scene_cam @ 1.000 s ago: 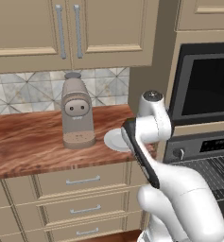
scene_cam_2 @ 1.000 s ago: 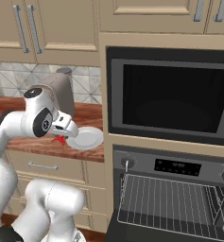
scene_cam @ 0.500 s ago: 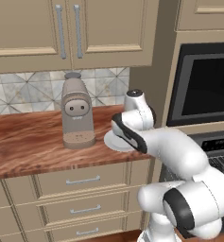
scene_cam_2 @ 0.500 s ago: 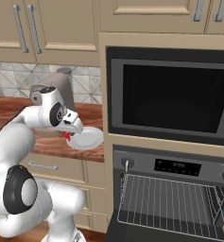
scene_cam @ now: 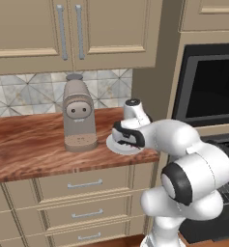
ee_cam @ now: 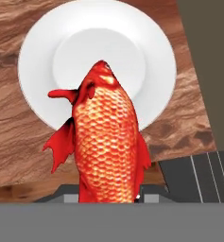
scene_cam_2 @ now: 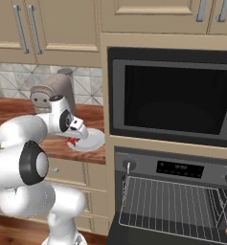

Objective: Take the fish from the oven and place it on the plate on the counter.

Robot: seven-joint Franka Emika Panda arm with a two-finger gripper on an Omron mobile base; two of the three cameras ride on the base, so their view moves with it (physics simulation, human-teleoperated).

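Note:
In the hand view the red-orange fish (ee_cam: 106, 142) is held roughly level between my gripper's jaws, directly above the white plate (ee_cam: 42, 61). That plate (scene_cam: 111, 145) lies on the reddish-brown counter (scene_cam: 29, 144) beside the oven column. My gripper (scene_cam: 124, 138) hovers low over the plate, shut on the fish. From the right, the fish (scene_cam_2: 72, 142) is a small red spot under the gripper (scene_cam_2: 74, 138) at the left rim of the plate (scene_cam_2: 92, 140). The oven (scene_cam_2: 182, 167) stands with its door down and a wire rack (scene_cam_2: 175, 203) showing.
A beige coffee machine (scene_cam: 79, 114) stands on the counter just left of the plate. A black glass-fronted appliance (scene_cam_2: 175, 98) sits above the oven. Wall cabinets (scene_cam: 67, 34) hang over the counter and drawers (scene_cam: 84, 183) run below it.
The arm has swung left and down from in front of the oven column, carrying the fish over the plate. The jaws kept their grip.

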